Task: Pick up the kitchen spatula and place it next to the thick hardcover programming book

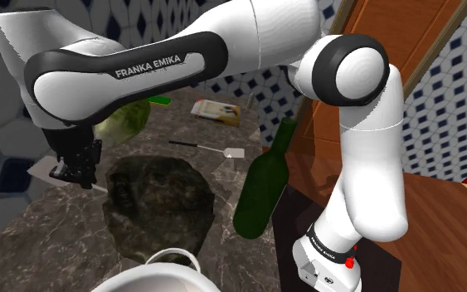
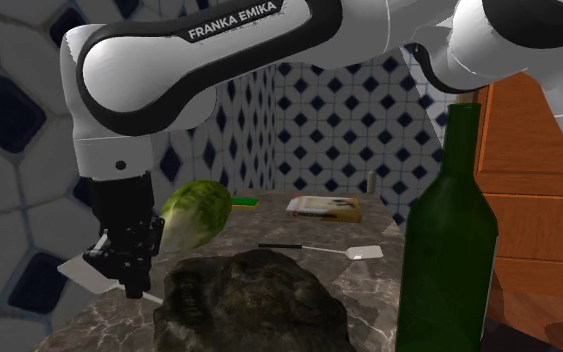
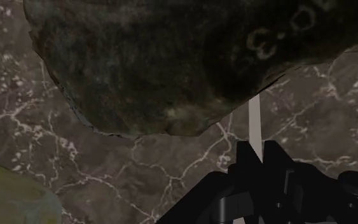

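My black gripper [image 1: 75, 172] [image 2: 125, 272] is shut on a white spatula [image 2: 82, 272], whose thin pale handle [image 3: 255, 121] runs out from between the closed fingers toward a dark rock-like lump [image 3: 171, 57]. Its flat blade [image 1: 41, 169] sticks out over the counter's left side in the shoulder view; whether it touches the marble I cannot tell. A second spatula [image 1: 215, 150] [image 2: 319, 250], black-handled with a white blade, lies mid-counter. The thick book [image 1: 217, 109] [image 2: 321, 206] lies flat at the far end near the tiled wall.
The dark lump [image 1: 161, 203] [image 2: 249, 305] sits right beside the gripper. A green cabbage [image 1: 124, 120] [image 2: 194, 215] and a yellow-green sponge [image 1: 161, 100] lie farther back. A tall green bottle [image 1: 265, 187] [image 2: 449, 250] stands at the counter's edge, a white pot [image 1: 153, 274] in front.
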